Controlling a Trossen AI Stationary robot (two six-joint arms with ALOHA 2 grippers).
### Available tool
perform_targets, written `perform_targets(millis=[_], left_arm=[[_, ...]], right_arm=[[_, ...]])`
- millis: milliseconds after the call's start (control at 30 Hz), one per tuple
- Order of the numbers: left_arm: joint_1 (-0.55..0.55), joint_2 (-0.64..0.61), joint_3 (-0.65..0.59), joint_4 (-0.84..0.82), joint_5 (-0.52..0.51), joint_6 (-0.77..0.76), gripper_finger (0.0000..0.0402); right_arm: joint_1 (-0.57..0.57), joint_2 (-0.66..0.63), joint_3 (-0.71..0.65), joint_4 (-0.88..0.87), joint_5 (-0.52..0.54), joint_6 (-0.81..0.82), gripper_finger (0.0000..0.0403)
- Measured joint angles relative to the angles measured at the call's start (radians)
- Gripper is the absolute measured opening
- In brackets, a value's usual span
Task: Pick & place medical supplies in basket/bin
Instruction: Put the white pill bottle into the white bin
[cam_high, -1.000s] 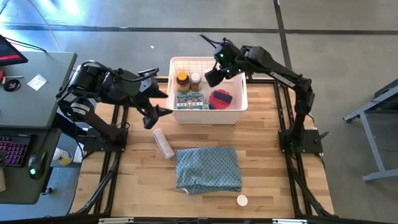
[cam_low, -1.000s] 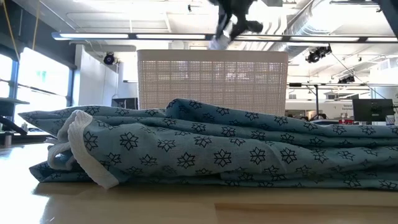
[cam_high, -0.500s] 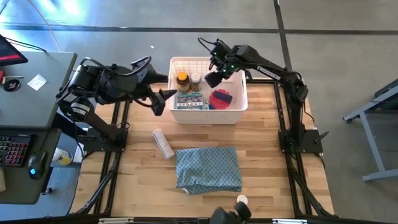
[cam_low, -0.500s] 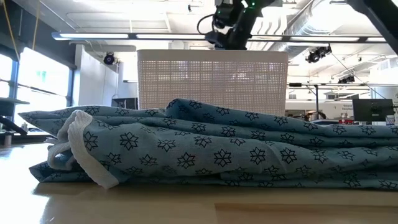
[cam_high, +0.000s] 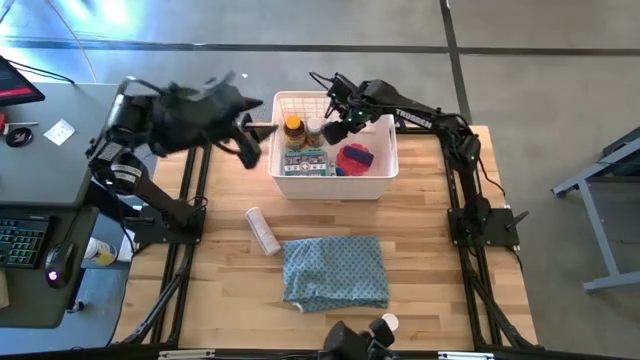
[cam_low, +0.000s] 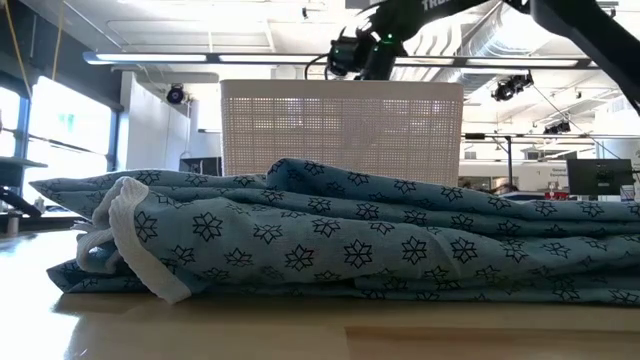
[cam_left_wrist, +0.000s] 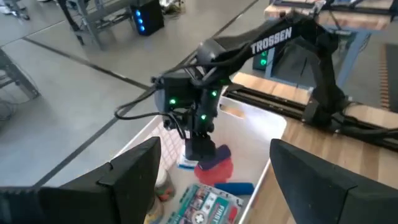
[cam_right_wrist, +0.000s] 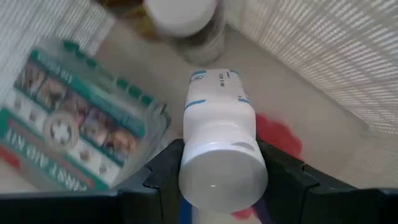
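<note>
On the wooden worktop (cam_high: 420, 250) stands the white basket (cam_high: 384, 172). Above its inside the right pincer (cam_right_wrist: 214, 186) is clamped on a white pill bottle (cam_right_wrist: 219, 149), over a first-aid packet (cam_right_wrist: 74, 124) and a pink-red disc (cam_high: 357, 159). The left pincer (cam_left_wrist: 211, 168) hangs beside the basket, fingers spread apart.

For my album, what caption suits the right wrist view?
Right gripper holding a white pill bottle over the basket.
</note>
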Motion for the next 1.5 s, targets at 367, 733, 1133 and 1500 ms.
perform_targets(millis=[367,733,1133,1500], left_arm=[[0.209,-0.128,0.002,0.000,0.214,0.148,0.0335],[0.323,-0.182,0.002,-0.072,0.323,0.237,0.0335],[0.325,-0.198,0.002,-0.148,0.330,0.276,0.0335],[0.325,-0.197,0.002,-0.148,0.321,0.262,0.0335]], right_arm=[[-0.004,0.075,0.000,0.053,0.007,0.194,0.0162],[-0.001,0.124,0.000,0.090,0.083,0.288,0.0163],[0.006,0.147,0.001,0.113,0.073,0.337,0.0199],[0.007,0.147,0.000,0.114,0.074,0.314,0.0233]])
